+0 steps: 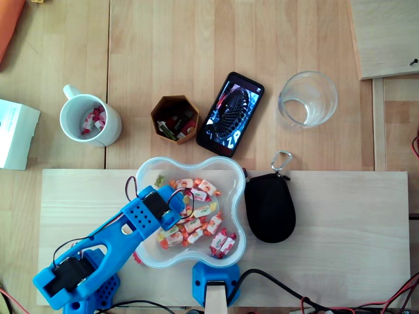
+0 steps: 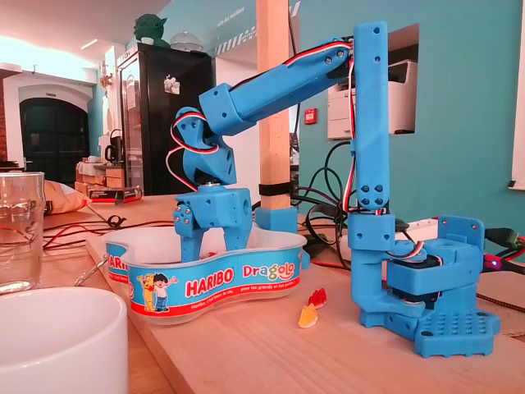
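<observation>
While dipped into candy bowl (image 1: 227, 175), fingers (image 2: 191, 236) point down, spread; grasp unclear.

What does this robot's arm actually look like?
The arm is bright blue plastic in blocky segments, with red, white and black cables looping along it. Its end effector has two blue fingers, and the base has a studded plate.

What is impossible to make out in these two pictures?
- Gripper: tips hidden, in the fixed view behind the bowl wall, in the overhead view under the arm. Whether it holds anything: unclear.
- Pot contents: overhead view, too small and dark.
- Mug: fixed view, blurred, cut by the bottom edge.
- Glass: fixed view, cut by the left edge.
</observation>
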{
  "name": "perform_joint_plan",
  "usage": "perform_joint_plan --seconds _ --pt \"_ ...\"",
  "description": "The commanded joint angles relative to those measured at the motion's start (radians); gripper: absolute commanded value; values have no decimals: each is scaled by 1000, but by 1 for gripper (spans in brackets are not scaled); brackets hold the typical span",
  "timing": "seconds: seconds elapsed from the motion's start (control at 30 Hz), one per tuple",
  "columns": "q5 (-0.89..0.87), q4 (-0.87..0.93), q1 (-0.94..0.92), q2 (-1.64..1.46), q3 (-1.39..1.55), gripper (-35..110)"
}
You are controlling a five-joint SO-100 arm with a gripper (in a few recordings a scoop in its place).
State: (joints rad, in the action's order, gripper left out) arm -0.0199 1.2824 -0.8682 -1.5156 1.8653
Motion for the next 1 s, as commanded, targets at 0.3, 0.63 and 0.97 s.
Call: perform_joint_plan --seconds 0.3,0.63,0.97 --pt "0 8 -9 -40 8 13" --pt "0 6 -6 -37 3 -3" --pt "-18 20 -8 -41 -8 -3"
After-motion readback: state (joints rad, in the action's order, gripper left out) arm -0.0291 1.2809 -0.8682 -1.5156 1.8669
